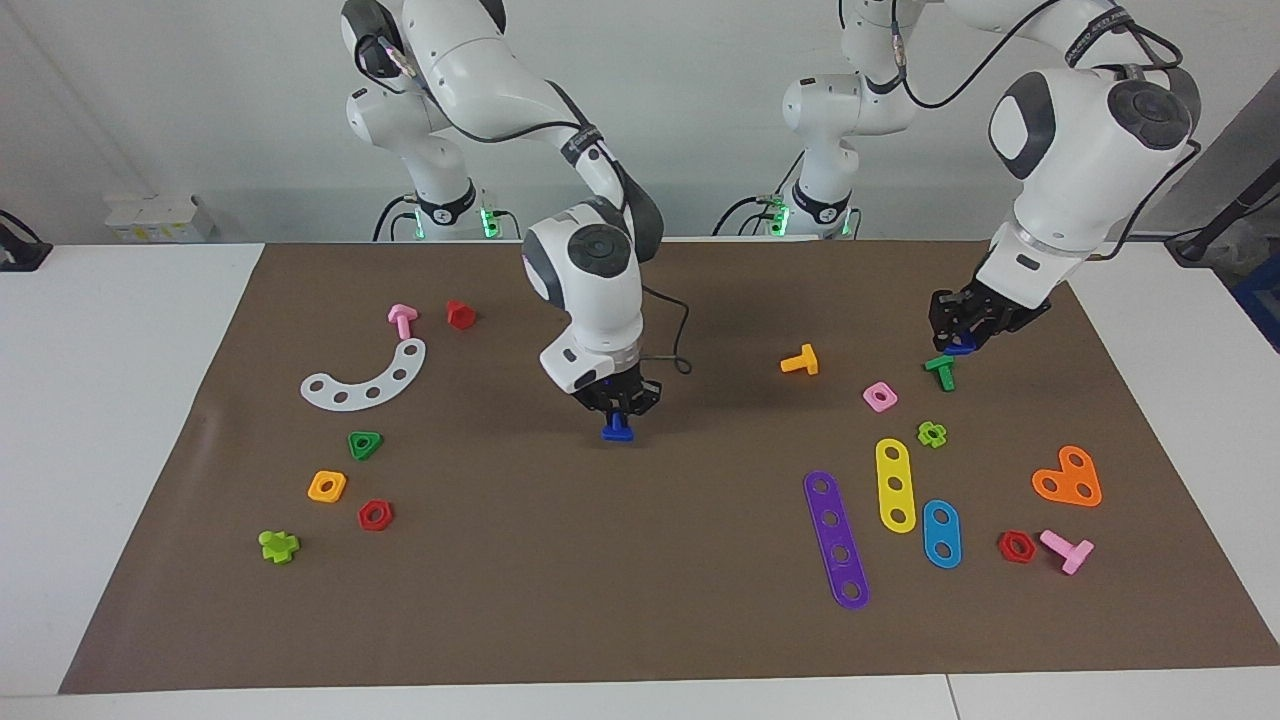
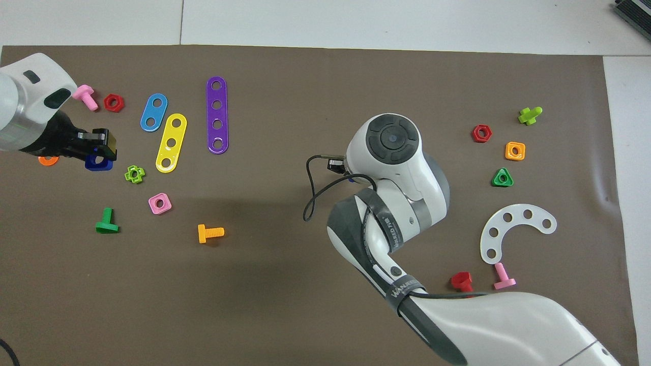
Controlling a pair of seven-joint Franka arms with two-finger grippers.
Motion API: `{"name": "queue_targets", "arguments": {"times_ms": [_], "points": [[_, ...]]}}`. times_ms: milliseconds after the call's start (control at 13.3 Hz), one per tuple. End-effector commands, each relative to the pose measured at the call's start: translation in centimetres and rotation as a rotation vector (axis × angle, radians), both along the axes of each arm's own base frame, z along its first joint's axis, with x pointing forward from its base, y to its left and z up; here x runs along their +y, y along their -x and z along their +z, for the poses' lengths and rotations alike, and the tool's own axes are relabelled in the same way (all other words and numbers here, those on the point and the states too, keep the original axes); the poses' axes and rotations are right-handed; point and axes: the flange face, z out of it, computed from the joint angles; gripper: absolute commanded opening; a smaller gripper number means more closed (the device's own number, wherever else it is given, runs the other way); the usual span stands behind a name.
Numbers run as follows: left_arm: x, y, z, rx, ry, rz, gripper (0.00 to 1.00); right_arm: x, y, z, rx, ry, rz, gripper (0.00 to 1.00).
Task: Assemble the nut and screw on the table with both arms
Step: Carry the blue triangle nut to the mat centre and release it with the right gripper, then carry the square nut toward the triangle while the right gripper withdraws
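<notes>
I see the right gripper (image 1: 618, 410) clamped on the screw (image 1: 617, 431) over the mat's (image 1: 640, 620) middle, and the left gripper (image 1: 958, 335) clamped on the nut (image 2: 97, 163) above the green screw (image 1: 940, 371).

Band on right arm (image 2: 402, 291), overhead view: pale lettering on a dark strap round the forearm; only the opening letters "WAN" can be made out, the rest too small to tell.
Band nearer the wrist, same arm: a second dark strap (image 2: 390, 230) with a similar line of lettering, not readable.
Band on left arm (image 1: 1098, 29), facing view: a dark strap with small pale lettering, not readable.
Toy parts and mat (image 1: 640, 600): no text, numbers or signs.
</notes>
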Motion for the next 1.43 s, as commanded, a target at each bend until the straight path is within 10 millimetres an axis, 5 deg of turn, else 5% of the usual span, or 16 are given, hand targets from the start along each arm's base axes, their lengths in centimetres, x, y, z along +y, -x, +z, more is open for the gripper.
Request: {"name": "queue_targets", "arguments": {"times_ms": [0,75,226,301,527,753,1129,1355], "points": [[-0.3,0.4,0.5,0.012,0.012,0.008,0.0,1.3,-0.3,-0.6,0.005,-0.006,-0.013,0.0],[-0.4,0.4,0.4,0.013,0.014,0.007,0.0,1.6,0.2,-1.1,0.015,-0.001,-0.006,0.16],[-0.8,0.6,0.6,0.01,0.029,0.011,0.0,1.2,0.2,-1.1,0.027,0.008,-0.012,0.79],[-1.0,0.5,0.7,0.009,0.049,0.039,0.0,0.6,-0.3,-1.2,0.018,0.002,-0.023,0.98],[-5.0,0.8,0.5,0.007,0.056,0.036,0.0,-3.2,-1.6,3.4,-0.022,-0.018,-0.07,0.99],[-11.7,1.0,-0.4,-0.032,0.126,0.189,0.0,-12.0,-1.8,9.3,-0.075,-0.029,-0.107,1.0],[-21.9,1.8,-3.2,-0.095,0.211,0.291,0.0,-28.4,0.2,15.9,-0.084,0.011,-0.067,1.0],[-26.6,2.0,-5.4,-0.128,0.245,0.31,0.0,-34.2,2.1,20.6,-0.089,0.027,-0.019,1.0]]}}
